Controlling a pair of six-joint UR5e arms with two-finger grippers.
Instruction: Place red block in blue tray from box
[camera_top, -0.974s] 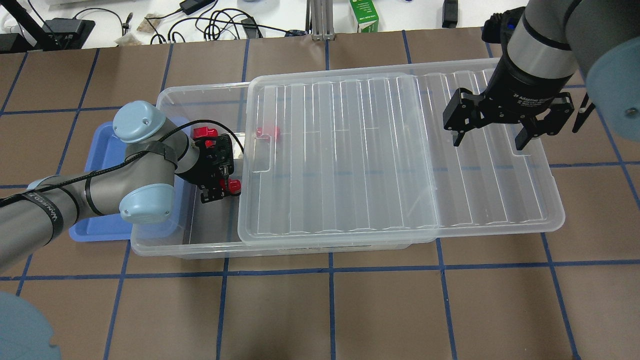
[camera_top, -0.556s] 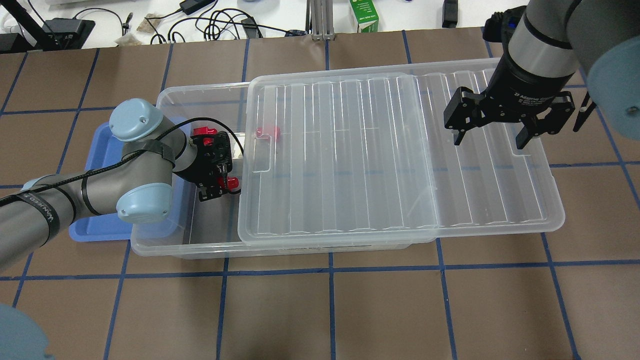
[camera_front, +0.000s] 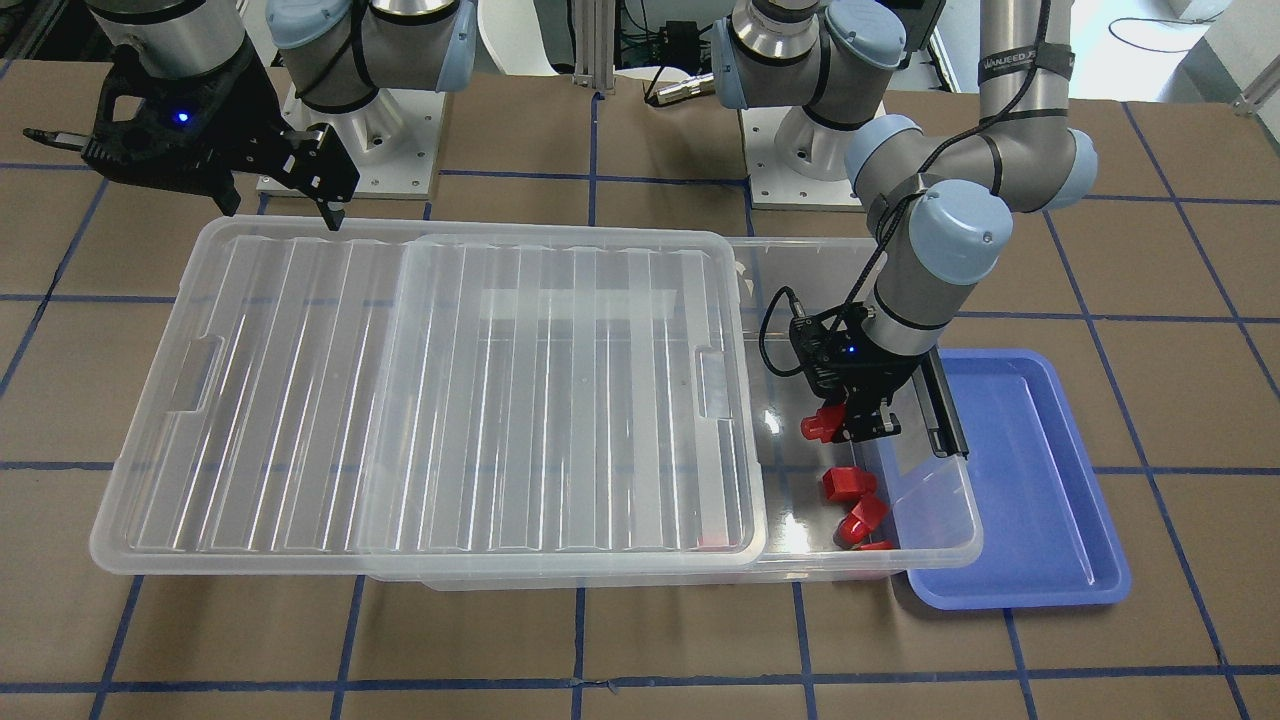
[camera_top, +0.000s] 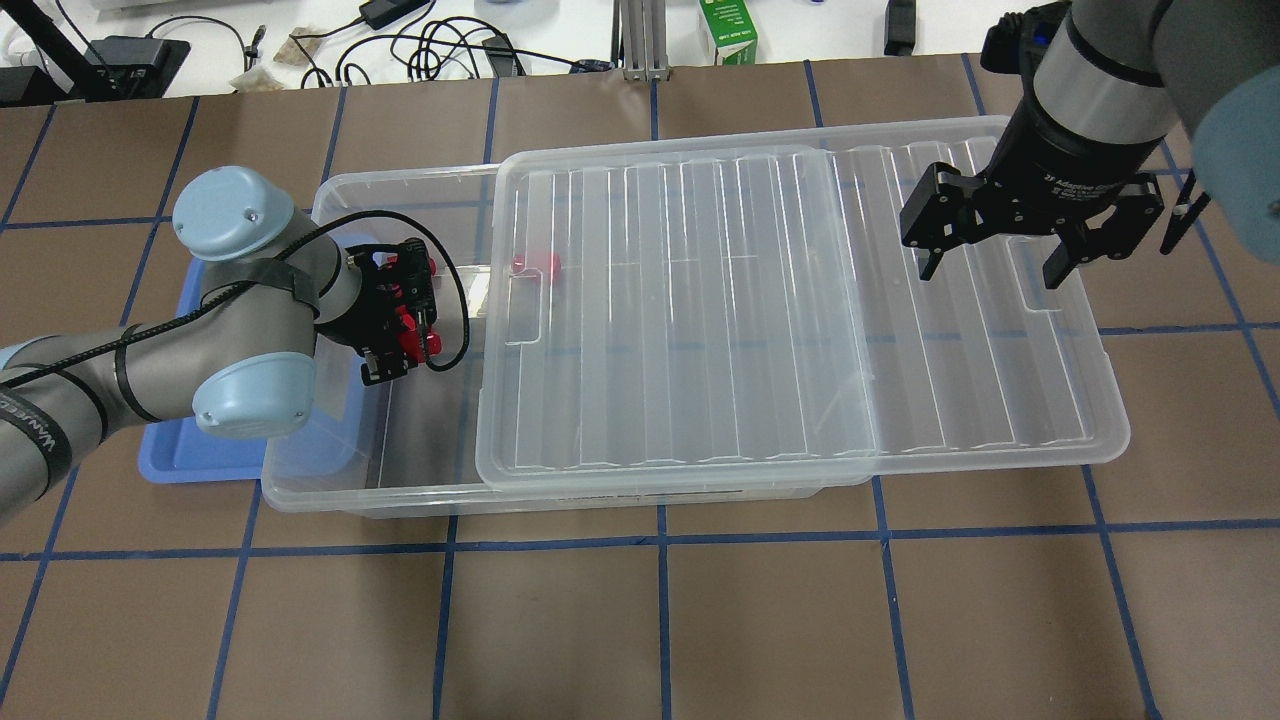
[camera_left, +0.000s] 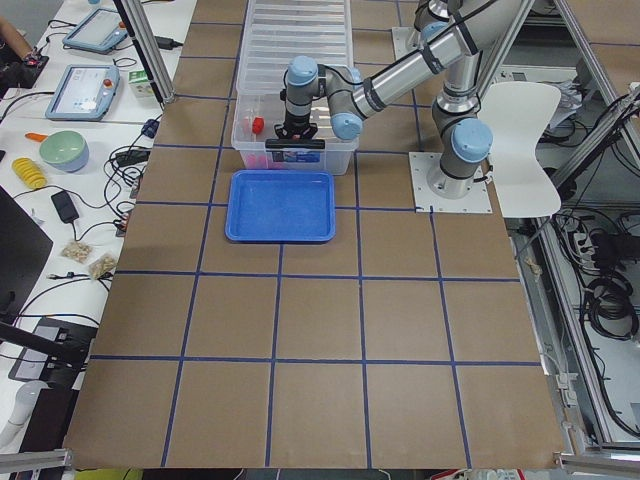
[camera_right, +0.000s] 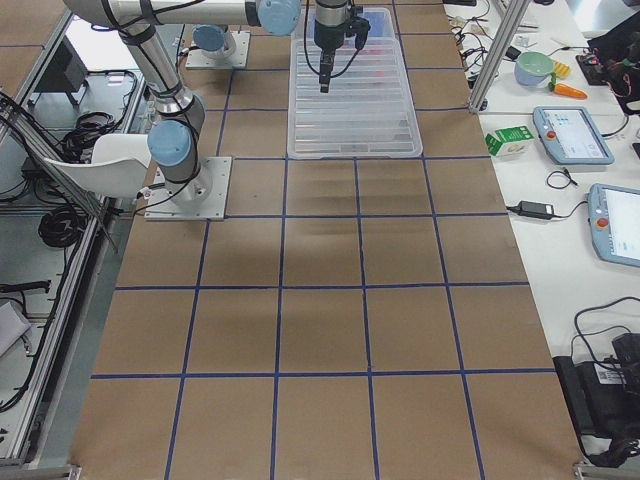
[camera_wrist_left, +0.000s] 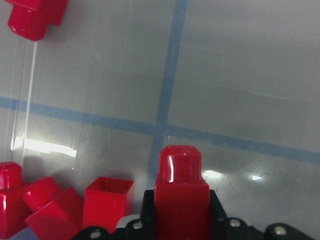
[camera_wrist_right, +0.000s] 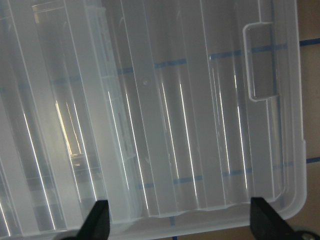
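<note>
Red block (camera_wrist_left: 181, 200) clamped in left jaws, right jaws spread wide — body marked "Adaptive"

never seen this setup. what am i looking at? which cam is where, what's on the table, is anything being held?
These are two robot arms mounted at a table, each ending in a two-finger gripper. All six pictures show the same moment. One camera faces the robot from across the table, one looks down over its shoulders, one sits at each end of the table, and one rides on each wrist.

On the table lies a clear box. Its ribbed lid is slid sideways, which leaves one end open. Beside that end is a blue tray with nothing visible in it.

The left gripper is shut on a red block and holds it above the open end of the box. More red blocks lie loose on the box floor. The right gripper hangs open over the lid and holds nothing.
</note>
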